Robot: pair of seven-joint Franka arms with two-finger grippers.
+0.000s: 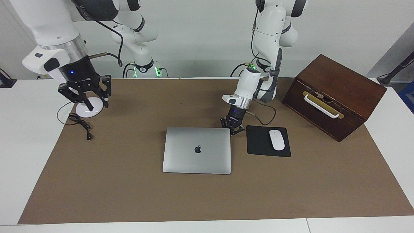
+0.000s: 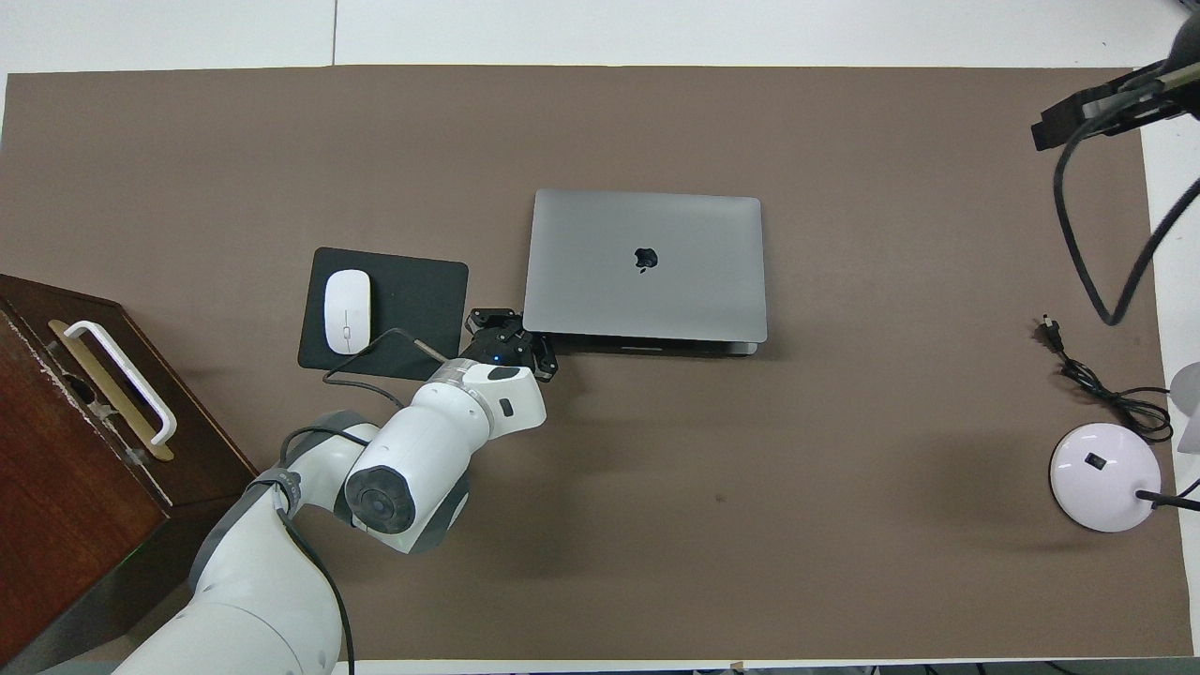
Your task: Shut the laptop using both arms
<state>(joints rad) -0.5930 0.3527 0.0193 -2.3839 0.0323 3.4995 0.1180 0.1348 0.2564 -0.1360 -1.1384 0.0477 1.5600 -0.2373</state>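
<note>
The silver-grey laptop lies in the middle of the brown mat with its lid slightly open, logo up. My left gripper is shut and low at the mat, right beside the laptop's corner that is nearest the robots and toward the left arm's end. I cannot tell whether it touches the corner. My right gripper hangs in the air toward the right arm's end, well away from the laptop and with nothing in it.
A black mouse pad with a white mouse lies beside the laptop toward the left arm's end. A brown wooden box stands at that end. A black cable trails from the lamp base.
</note>
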